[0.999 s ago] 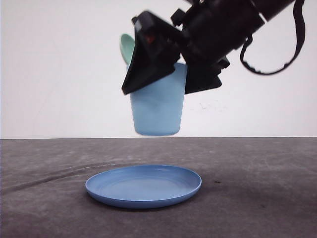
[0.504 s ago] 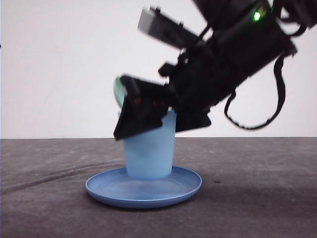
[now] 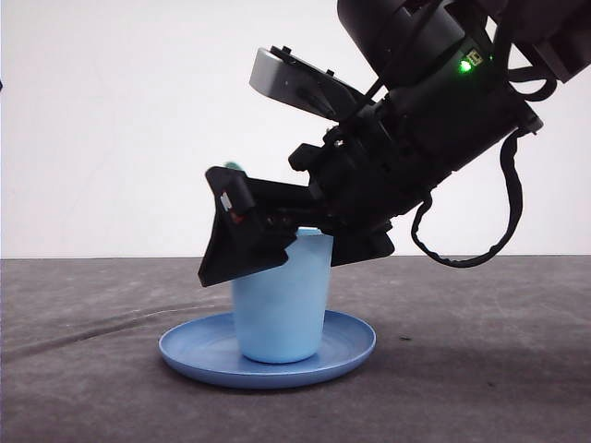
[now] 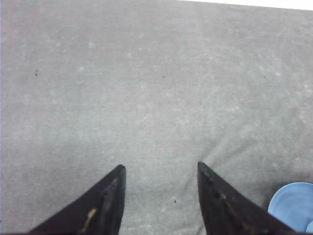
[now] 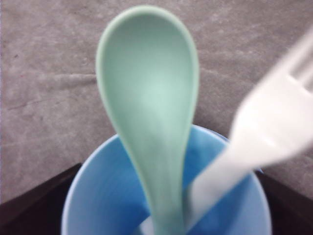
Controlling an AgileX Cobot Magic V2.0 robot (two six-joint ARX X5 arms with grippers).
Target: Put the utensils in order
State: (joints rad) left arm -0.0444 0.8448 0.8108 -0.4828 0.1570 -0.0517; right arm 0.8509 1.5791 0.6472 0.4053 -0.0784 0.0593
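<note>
The grey worktop (image 3: 480, 388) lies bare all around the blue plate (image 3: 194, 349), which carries the light blue cup (image 3: 277, 305) upright at its middle. The right end effector (image 3: 277, 242) grasps the cup at its rim, fingers on either side. Inside the cup stand the mint-green spoon (image 5: 149, 112) and white fork (image 5: 274, 125), heads above the rim. The left end effector (image 4: 160, 196) hangs released over worktop beside the plate.

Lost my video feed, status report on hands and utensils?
Right hand shut on cup, cup standing on plate. Spoon and fork inside cup. Left hand open, holding nothing.
</note>
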